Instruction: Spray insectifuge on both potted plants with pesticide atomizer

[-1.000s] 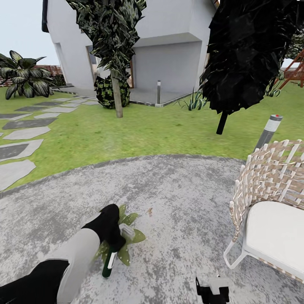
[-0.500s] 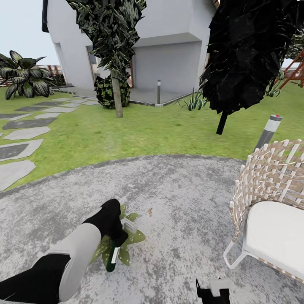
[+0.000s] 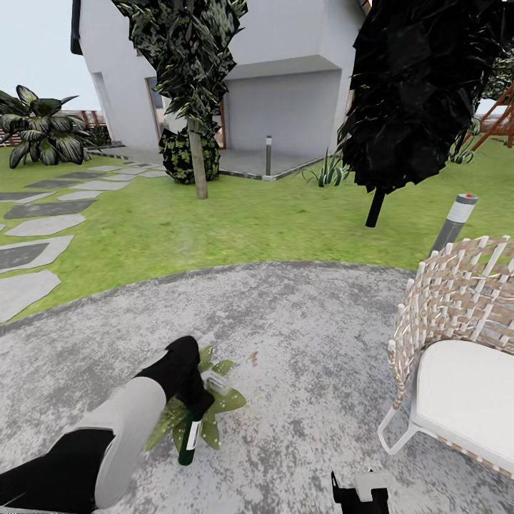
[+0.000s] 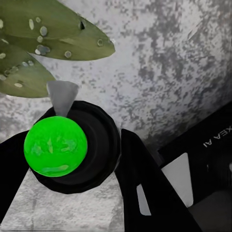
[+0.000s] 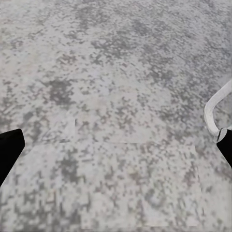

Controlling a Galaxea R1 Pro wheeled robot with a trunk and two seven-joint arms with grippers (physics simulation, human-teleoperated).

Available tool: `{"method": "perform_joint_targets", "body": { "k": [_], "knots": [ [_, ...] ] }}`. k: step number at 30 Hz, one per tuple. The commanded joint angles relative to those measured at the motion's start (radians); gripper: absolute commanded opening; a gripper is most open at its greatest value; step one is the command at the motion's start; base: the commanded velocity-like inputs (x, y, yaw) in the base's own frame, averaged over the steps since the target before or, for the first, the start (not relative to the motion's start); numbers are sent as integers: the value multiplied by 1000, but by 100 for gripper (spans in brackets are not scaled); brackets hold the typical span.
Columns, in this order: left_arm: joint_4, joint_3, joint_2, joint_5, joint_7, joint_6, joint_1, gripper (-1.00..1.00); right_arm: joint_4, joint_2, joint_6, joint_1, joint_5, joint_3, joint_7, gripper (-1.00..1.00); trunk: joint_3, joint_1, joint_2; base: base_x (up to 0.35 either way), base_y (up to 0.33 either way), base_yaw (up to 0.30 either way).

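My left gripper [image 3: 194, 395] is shut on the pesticide atomizer [image 3: 190, 434], a slim dark green bottle with a pale head [image 3: 216, 382], held low over one potted plant [image 3: 227, 402] on the round grey paving [image 3: 300, 335]. In the left wrist view the atomizer [image 4: 72, 145] appears end-on as a black round body with a bright green centre. Its grey nozzle [image 4: 62, 96] points at broad green leaves [image 4: 46, 31] dotted with pale droplets, and black fingers [image 4: 145, 193] flank it. My right gripper [image 3: 360, 492] hangs open over bare paving, its fingertips [image 5: 9, 150] wide apart.
A wicker armchair [image 3: 457, 343] with a white cushion stands at the right, its white leg [image 5: 212, 108] near my right gripper. A grey bollard light [image 3: 454, 221] rises behind it. Lawn [image 3: 250, 221], stepping stones [image 3: 36, 243], trees and a white house lie beyond.
My left arm has shifted a little to the left with the atomizer, tilting the bottle. More of the plant's leaves show beside the forearm. The right gripper is unmoved.
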Motion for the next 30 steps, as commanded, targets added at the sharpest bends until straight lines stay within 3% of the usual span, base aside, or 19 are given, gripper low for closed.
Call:
{"method": "perform_joint_targets", "body": {
  "k": [1,5,11,30],
  "knots": [
    [-2,2,5,-7,-11,6,0,-100,1,0,-1,-1,10,2,-10,100,-1,0,0,-29,0,0],
    [-2,2,23,-28,-12,8,-19,-100,1,0,-1,-1,10,1,-11,100,-1,0,0,-229,55,0],
    [-2,2,22,-46,-13,9,-37,-100,1,0,-1,-1,10,1,-11,100,-1,0,0,-152,251,0],
    [-2,2,18,-46,-11,9,-50,-100,1,2,-1,-1,7,1,-14,100,-1,0,0,106,331,-35]
  ]
}}
